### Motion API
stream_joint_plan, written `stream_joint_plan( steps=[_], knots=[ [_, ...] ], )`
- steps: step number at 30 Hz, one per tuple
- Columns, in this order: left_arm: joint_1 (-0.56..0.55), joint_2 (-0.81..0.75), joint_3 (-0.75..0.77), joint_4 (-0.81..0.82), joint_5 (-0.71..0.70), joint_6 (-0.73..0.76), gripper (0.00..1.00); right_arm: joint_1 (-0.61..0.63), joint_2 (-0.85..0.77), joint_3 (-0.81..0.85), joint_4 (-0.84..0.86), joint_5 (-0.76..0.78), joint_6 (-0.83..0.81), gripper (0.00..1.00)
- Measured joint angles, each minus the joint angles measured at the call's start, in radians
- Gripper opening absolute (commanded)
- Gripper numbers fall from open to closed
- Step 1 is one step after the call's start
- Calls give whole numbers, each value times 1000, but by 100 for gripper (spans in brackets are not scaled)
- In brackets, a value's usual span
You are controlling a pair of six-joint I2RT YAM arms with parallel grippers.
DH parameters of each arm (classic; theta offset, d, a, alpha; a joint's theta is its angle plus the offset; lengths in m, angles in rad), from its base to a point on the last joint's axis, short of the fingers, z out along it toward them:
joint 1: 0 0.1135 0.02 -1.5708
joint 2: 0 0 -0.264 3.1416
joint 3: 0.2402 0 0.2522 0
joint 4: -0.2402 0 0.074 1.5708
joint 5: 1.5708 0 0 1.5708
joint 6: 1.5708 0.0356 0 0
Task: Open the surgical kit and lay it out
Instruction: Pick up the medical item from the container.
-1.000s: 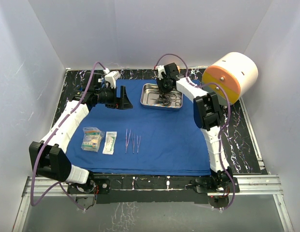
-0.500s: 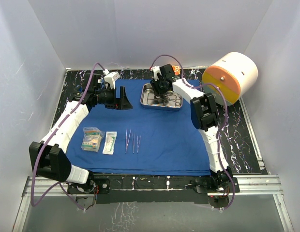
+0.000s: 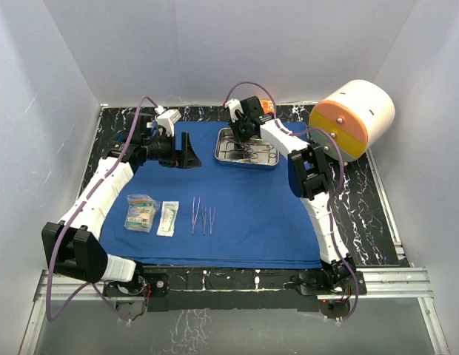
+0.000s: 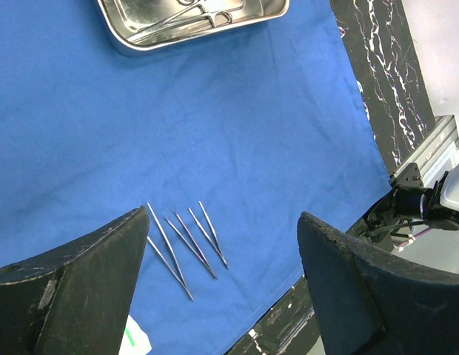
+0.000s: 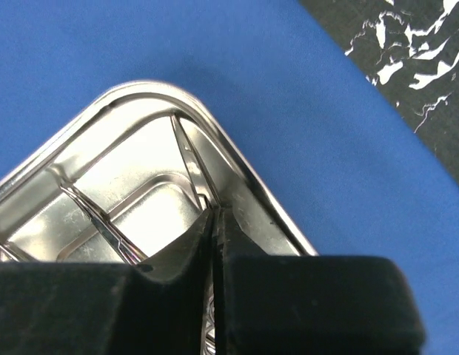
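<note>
The royal-blue cloth (image 3: 244, 214) lies spread flat. The steel tray (image 3: 268, 161) sits at its back with scissors-like clamps (image 3: 253, 153) inside. My right gripper (image 3: 240, 134) is down at the tray's left end. In the right wrist view it (image 5: 214, 212) is shut on a slender steel instrument (image 5: 186, 151) that runs up from the tray corner (image 5: 237, 166). My left gripper (image 3: 189, 151) hovers open and empty above the cloth's back left; its view (image 4: 222, 296) looks down on several forceps (image 4: 186, 242). These forceps (image 3: 202, 216) and two packets (image 3: 141, 212) (image 3: 168, 218) lie in a row near the front.
A big white-and-orange cylinder (image 3: 353, 118) stands at the back right, just off the cloth. A small orange box (image 3: 268, 109) sits behind the tray. White walls close in three sides. Black marbled table (image 3: 370, 214) shows around the cloth.
My right gripper has moved left along the tray to its left end and has closed. My left gripper stays open.
</note>
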Motion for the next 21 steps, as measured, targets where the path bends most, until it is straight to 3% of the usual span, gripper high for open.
stream_joint_plan(
  steps=[10, 14, 21],
  knots=[
    [5, -1, 0, 0, 0, -4, 81, -6, -6, 13, -27, -48, 22, 1],
    [5, -1, 0, 0, 4, -5, 81, -6, -36, -23, -56, -50, 4, 21],
    [10, -5, -2, 2, 11, -7, 80, -14, -148, -165, -87, -60, -83, 33]
  ],
)
